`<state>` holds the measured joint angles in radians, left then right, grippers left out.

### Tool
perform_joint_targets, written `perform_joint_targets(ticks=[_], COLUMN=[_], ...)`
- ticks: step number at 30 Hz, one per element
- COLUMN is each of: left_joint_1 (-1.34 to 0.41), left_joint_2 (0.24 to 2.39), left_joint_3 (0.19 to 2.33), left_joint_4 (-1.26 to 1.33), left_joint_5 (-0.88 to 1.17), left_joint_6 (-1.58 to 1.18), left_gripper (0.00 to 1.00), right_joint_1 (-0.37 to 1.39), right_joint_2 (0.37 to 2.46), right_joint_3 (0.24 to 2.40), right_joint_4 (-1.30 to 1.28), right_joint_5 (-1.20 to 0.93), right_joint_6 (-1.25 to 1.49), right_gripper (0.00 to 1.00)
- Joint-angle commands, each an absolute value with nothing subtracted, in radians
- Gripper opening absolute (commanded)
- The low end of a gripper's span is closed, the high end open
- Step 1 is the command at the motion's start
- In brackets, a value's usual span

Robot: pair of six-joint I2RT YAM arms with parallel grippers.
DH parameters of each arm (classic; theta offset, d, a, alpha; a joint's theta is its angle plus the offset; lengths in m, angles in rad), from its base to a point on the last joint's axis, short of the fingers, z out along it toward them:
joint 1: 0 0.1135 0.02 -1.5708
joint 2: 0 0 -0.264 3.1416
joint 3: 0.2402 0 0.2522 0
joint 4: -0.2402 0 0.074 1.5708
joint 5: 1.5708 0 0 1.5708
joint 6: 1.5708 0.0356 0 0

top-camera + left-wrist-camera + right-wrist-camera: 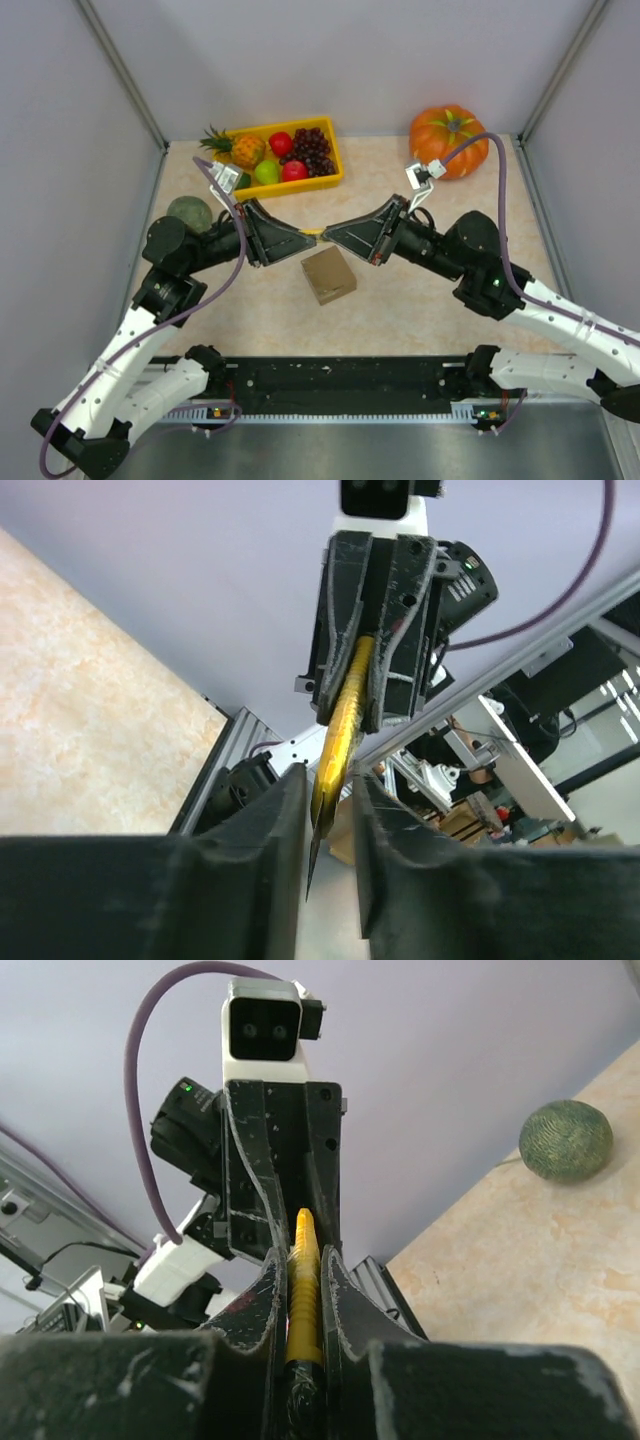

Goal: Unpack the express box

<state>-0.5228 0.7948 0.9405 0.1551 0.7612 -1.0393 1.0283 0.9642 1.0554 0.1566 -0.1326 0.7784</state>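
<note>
Beige table (420, 300); express box (328, 275) at five o'clock of the facing grippers. The right gripper (326, 232) clamps a yellow stick (303, 1285); left gripper (302, 236), grip unclear.

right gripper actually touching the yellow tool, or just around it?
Touching. In the right wrist view the right gripper has both fingers pressed flat against the yellow tool, with no gap.

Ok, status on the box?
Right gripper shut on yellow tool. Left gripper open around its other end. Box closed on table, untouched. Nothing blocking.
</note>
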Motion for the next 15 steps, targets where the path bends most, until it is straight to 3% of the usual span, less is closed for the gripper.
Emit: perform_joint_targets(ticks=[1, 2, 5, 8, 15], left_joint_1=[-0.515, -0.514, -0.512, -0.509, -0.5], left_joint_2=[0.811, 0.81, 0.801, 0.787, 0.859], left_joint_3=[0.971, 0.977, 0.996, 1.002, 0.982], left_joint_4=[0.037, 0.011, -0.122, -0.239, -0.558], left_joint_5=[0.706, 0.695, 0.629, 0.53, 0.232], left_joint_6=[-0.967, -0.939, -0.876, -0.844, -0.839], left_gripper=[0.45, 0.63, 0.78, 0.85, 0.85], right_joint_1=[1.039, 1.037, 1.039, 1.039, 1.064], right_joint_2=[0.913, 0.905, 0.865, 0.827, 0.905], right_joint_3=[1.117, 1.118, 1.123, 1.117, 1.098], right_joint_4=[0.072, 0.043, -0.09, -0.211, -0.371], right_joint_5=[-0.058, -0.014, 0.081, 0.172, 0.274], right_joint_6=[0.735, 0.723, 0.684, 0.635, 0.535], right_gripper=[0.0, 0.0, 0.0, 0.0, 0.0])
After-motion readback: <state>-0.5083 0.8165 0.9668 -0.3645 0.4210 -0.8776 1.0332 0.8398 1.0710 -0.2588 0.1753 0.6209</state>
